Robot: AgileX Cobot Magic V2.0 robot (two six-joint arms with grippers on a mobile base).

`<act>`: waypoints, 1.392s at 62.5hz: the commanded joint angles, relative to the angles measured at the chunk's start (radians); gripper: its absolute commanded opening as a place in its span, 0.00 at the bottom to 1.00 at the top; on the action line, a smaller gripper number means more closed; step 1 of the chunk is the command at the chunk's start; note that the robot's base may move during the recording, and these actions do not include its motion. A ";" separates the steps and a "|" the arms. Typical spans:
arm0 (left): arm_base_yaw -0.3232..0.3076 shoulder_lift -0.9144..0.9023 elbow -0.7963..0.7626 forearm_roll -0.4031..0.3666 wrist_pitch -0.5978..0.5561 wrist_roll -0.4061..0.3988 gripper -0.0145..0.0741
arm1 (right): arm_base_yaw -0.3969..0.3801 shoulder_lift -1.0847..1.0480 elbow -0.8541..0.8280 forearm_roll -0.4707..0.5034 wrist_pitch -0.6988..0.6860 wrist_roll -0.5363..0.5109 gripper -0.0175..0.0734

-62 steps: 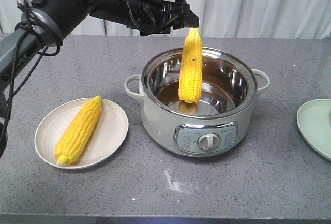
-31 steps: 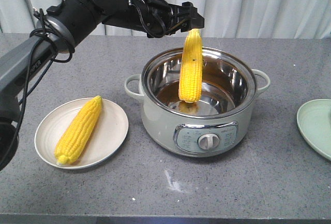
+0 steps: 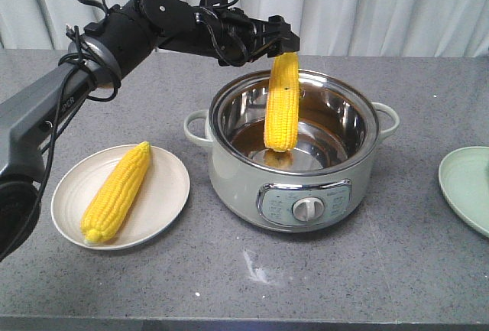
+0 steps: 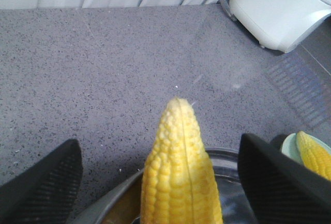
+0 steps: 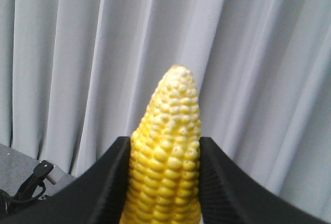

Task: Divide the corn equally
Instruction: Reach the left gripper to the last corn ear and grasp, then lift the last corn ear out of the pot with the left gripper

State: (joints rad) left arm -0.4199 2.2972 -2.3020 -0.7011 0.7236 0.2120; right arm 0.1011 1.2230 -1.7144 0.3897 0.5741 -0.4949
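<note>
Across the scene stretches a grey speckled stone worktop [image 3: 397, 270]. At its centre stands a pale green electric pot with a steel inner bowl [image 3: 229, 170]. A round cream plate [image 3: 164, 193] sits to its left, and a pale green plate [image 3: 462, 182] lies at the right edge. One bright-yellow corn cob [image 3: 281, 105] stands nearly upright in the pot, tip up. Another cob [image 3: 116, 192] lies on the cream plate. The black left end effector [image 3: 282, 42] hovers at the upright cob's tip, its fingers [image 4: 41, 188] spread wide, clear of the kernels. The right end effector [image 5: 164, 151] grips a third cob [image 5: 168, 110], held high at the right.
</note>
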 commanded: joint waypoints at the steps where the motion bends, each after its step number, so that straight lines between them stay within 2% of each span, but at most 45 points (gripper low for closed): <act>1: -0.006 -0.057 -0.033 -0.052 -0.057 -0.003 0.83 | -0.009 -0.018 -0.028 0.004 -0.075 0.001 0.19; 6: -0.006 -0.052 -0.033 -0.076 -0.058 -0.002 0.83 | -0.009 -0.018 -0.028 0.004 -0.080 0.001 0.19; 25: -0.016 -0.039 -0.033 -0.078 -0.061 0.016 0.83 | -0.009 -0.018 -0.028 0.004 -0.081 0.001 0.19; 33: -0.029 -0.037 -0.033 -0.077 -0.072 0.016 0.79 | -0.009 -0.018 -0.028 0.004 -0.081 0.001 0.19; 44: -0.036 -0.036 -0.033 -0.077 -0.070 0.014 0.59 | -0.009 -0.018 -0.028 0.004 -0.081 0.001 0.19; 52: -0.036 -0.036 -0.033 -0.078 -0.068 0.014 0.36 | -0.009 -0.018 -0.028 0.004 -0.080 0.001 0.19; 60: -0.036 -0.042 -0.033 -0.145 -0.066 0.016 0.15 | -0.009 -0.018 -0.028 0.004 -0.078 0.002 0.19; 67: -0.033 -0.072 -0.033 -0.200 -0.068 0.015 0.15 | -0.009 -0.015 -0.028 0.004 -0.067 0.005 0.19; 80: -0.014 -0.203 -0.033 -0.194 -0.041 0.015 0.15 | -0.009 -0.012 -0.028 0.007 -0.019 0.046 0.19; 87: 0.013 -0.299 -0.033 -0.186 0.036 0.016 0.15 | -0.009 -0.012 -0.028 0.013 0.016 0.065 0.19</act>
State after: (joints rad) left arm -0.4269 2.1371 -2.3020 -0.8431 0.7492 0.2259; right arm 0.1011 1.2230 -1.7144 0.3897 0.6326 -0.4479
